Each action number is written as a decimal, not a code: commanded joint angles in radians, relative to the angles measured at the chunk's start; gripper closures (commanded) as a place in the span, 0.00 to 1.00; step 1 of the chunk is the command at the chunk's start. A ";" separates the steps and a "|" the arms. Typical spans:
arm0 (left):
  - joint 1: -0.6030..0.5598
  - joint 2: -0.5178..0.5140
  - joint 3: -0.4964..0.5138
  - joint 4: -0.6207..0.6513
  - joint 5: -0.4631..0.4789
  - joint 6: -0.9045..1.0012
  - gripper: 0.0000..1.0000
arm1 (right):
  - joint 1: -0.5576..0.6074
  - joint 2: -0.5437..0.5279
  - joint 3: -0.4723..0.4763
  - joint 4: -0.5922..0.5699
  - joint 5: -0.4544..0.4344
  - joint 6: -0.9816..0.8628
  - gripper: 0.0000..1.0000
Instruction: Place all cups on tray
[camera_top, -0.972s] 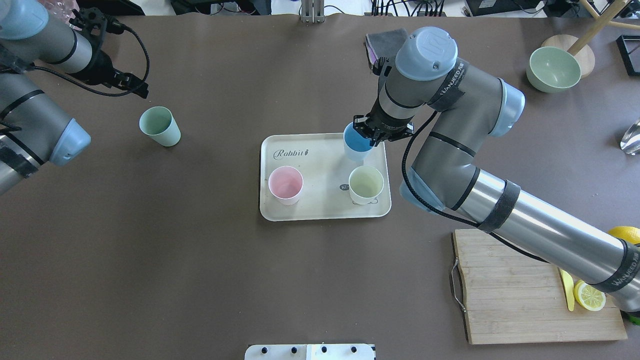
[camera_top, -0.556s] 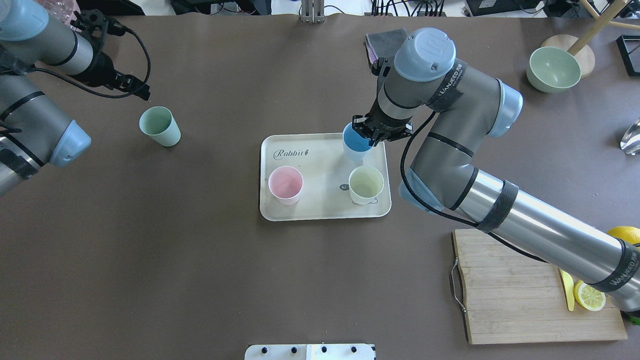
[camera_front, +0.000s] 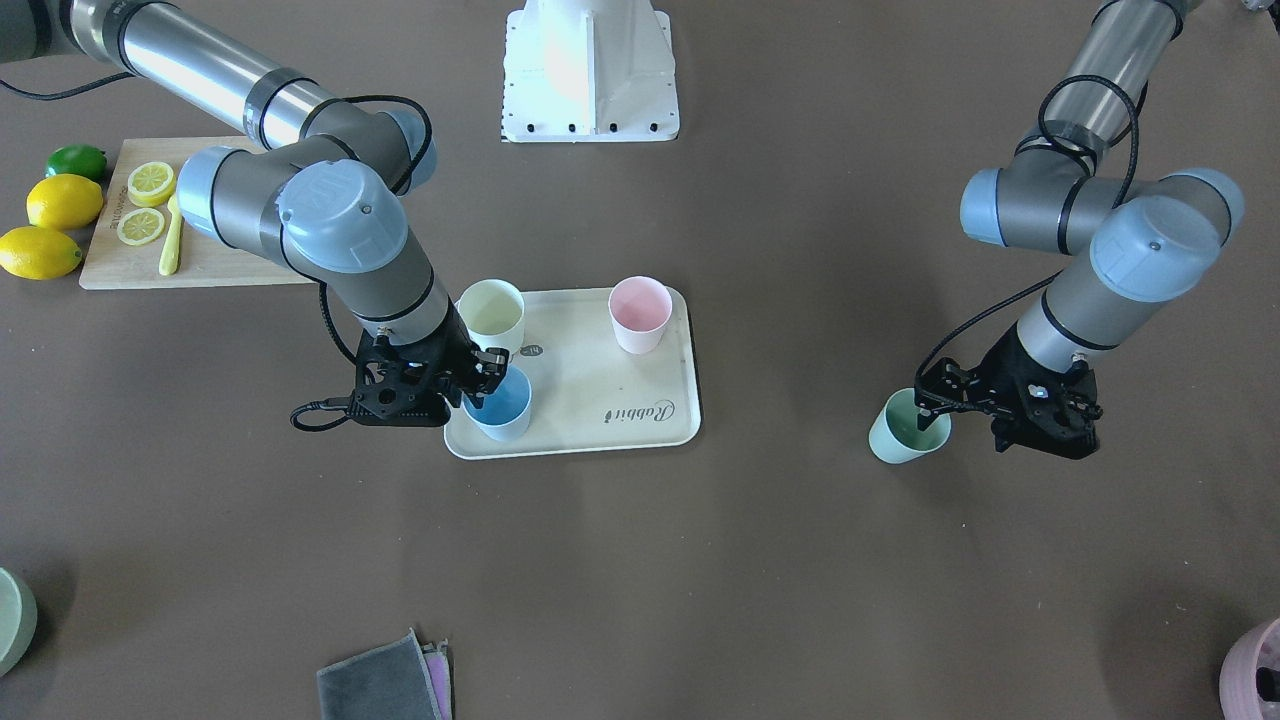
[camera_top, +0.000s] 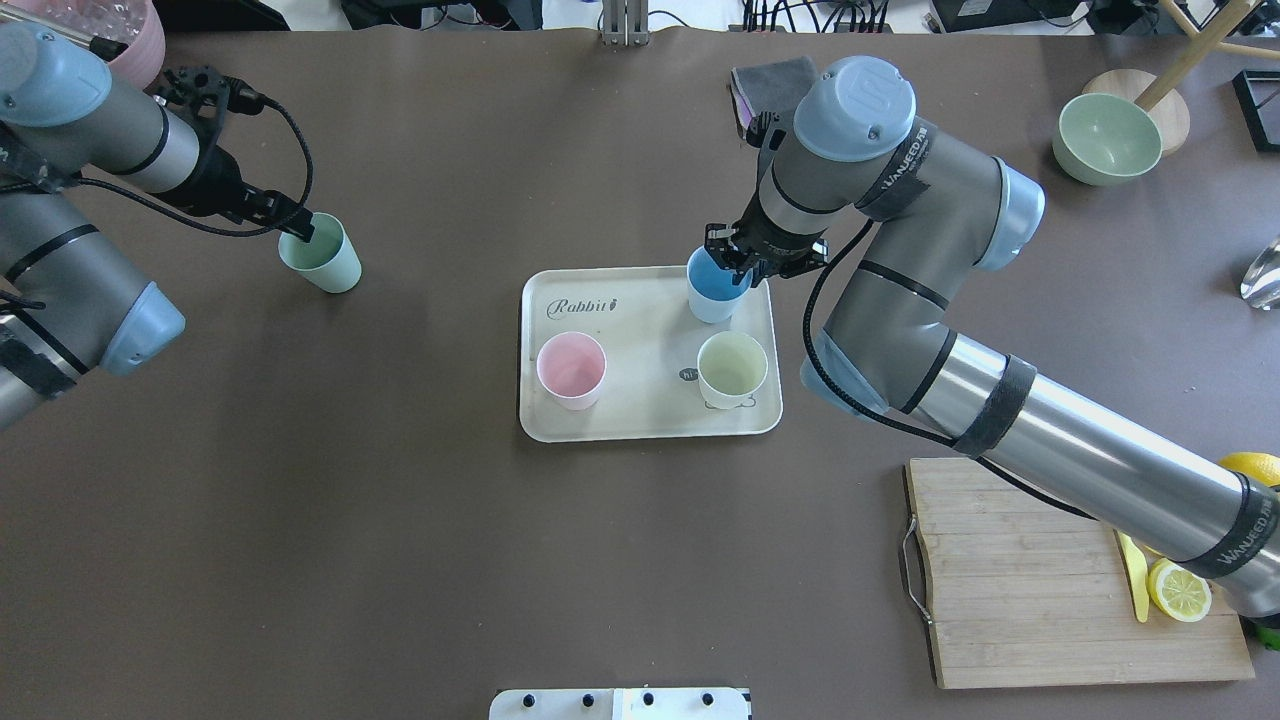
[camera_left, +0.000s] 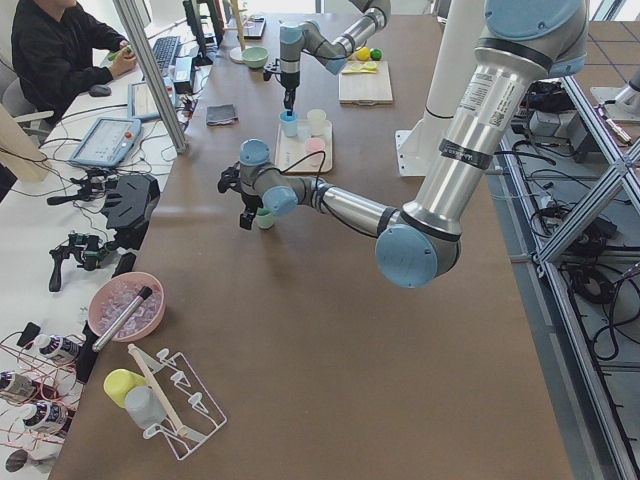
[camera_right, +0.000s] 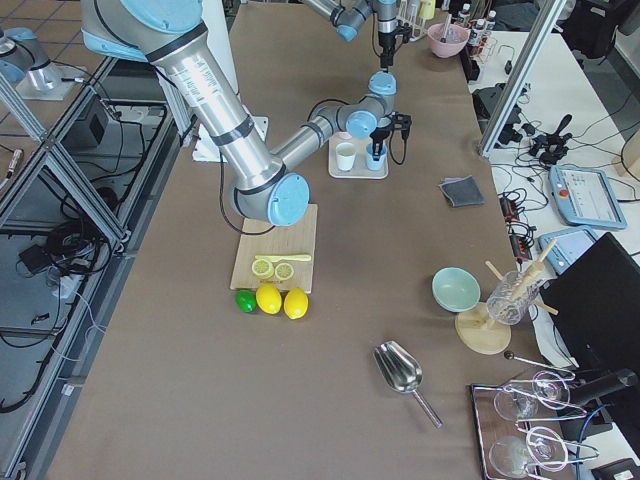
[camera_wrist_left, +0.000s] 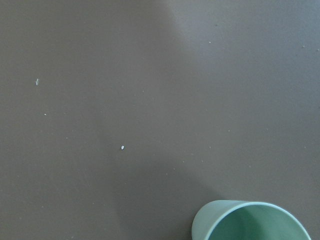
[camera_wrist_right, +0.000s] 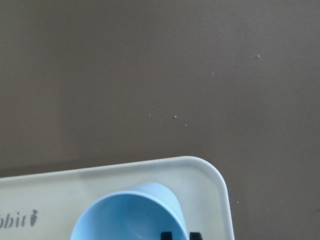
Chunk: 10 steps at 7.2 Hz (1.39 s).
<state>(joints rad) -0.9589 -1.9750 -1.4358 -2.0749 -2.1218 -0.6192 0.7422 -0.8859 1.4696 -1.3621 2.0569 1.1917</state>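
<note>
Left gripper (camera_top: 298, 228) has swung down to the green cup (camera_top: 325, 262) on the table, fingers spread across its rim; right gripper (camera_top: 742, 268) is letting go of the blue cup (camera_top: 712, 295), 1 of 3 on the tray (camera_top: 640, 420).

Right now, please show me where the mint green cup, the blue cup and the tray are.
mint green cup (camera_top: 322, 256): overhead view, on the inside of its open mouth.
blue cup (camera_top: 712, 283): overhead view, on its blue inside.
tray (camera_top: 645, 405): overhead view, on the bare floor by its near rim.

Tray (camera_top: 650, 325), three cups (camera_top: 571, 368) — mint (camera_top: 332, 262) off, seemingly upright
</note>
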 joint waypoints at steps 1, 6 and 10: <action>0.021 0.001 0.003 -0.001 0.005 -0.014 0.74 | 0.067 0.004 0.017 -0.011 0.101 0.008 0.00; -0.029 -0.050 -0.008 0.037 -0.032 -0.073 1.00 | 0.198 -0.107 0.130 -0.083 0.209 -0.071 0.00; 0.033 -0.243 -0.018 0.161 -0.072 -0.331 1.00 | 0.292 -0.296 0.206 -0.135 0.218 -0.355 0.00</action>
<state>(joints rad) -0.9703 -2.1651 -1.4527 -1.9243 -2.1974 -0.8443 1.0089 -1.1349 1.6706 -1.4921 2.2745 0.9094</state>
